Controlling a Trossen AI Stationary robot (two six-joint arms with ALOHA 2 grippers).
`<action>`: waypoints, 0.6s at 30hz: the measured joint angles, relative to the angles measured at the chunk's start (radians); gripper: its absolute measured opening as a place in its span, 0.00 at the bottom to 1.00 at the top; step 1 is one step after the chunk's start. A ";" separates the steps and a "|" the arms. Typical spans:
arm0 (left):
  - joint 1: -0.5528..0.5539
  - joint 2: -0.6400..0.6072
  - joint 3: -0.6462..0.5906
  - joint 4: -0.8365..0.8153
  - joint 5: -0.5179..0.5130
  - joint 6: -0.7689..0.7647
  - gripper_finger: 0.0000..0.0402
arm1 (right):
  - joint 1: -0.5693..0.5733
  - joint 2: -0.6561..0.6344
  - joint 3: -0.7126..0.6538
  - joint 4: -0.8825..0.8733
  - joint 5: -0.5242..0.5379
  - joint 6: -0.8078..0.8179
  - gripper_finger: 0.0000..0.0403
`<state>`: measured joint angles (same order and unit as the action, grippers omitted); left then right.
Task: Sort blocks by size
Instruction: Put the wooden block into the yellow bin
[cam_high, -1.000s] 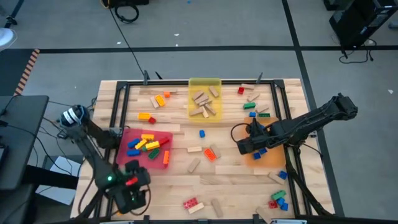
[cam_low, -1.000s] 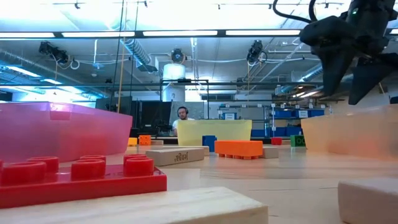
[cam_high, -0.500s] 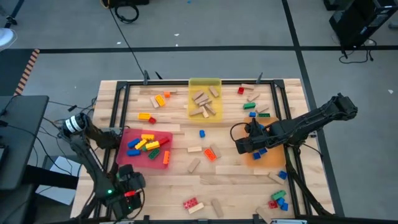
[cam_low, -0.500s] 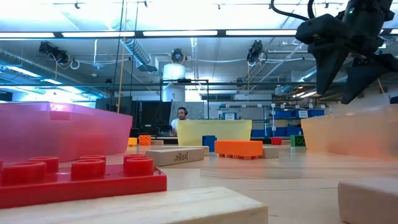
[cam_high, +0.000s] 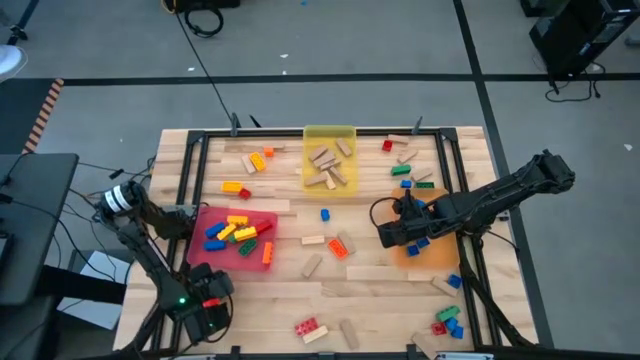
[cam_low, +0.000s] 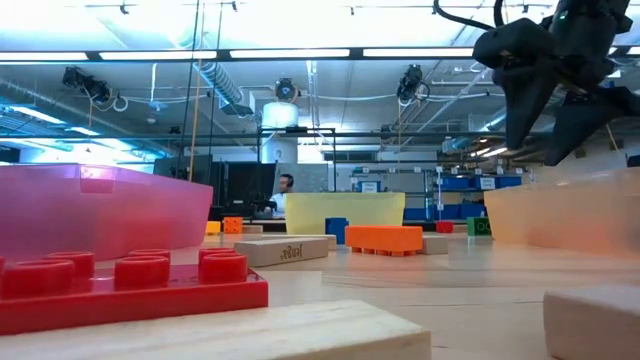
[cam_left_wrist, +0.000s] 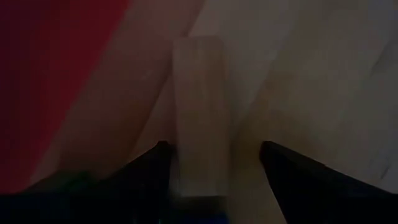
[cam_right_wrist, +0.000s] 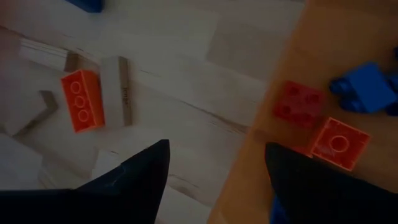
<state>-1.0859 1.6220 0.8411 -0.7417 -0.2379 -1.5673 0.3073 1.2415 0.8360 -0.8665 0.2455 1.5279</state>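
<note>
Blocks, studded plastic and plain tan wood (cam_high: 330, 172), lie scattered at mixed angles across the high view; at the left wrist, spread fingers (cam_left_wrist: 146, 171) straddle a tan wooden block (cam_left_wrist: 199, 118) running toward twelve o'clock, near end hidden; the right gripper (cam_right_wrist: 214, 168) hangs released over the orange tray's left edge.

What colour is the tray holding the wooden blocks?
Yellow tray, clearest in the high view.
</note>
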 joint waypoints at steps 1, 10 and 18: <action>0.000 -0.003 -0.009 0.017 0.000 0.000 0.65 | 0.000 0.000 0.000 0.004 0.000 -0.002 0.68; 0.000 -0.004 -0.028 0.056 0.002 -0.011 0.55 | 0.000 0.000 0.000 0.014 0.000 -0.004 0.67; 0.001 0.003 0.017 0.052 0.024 -0.010 0.30 | 0.000 0.000 0.000 0.019 0.000 -0.004 0.67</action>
<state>-1.0847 1.6253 0.8579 -0.6894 -0.2136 -1.5776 0.3073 1.2415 0.8360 -0.8475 0.2451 1.5242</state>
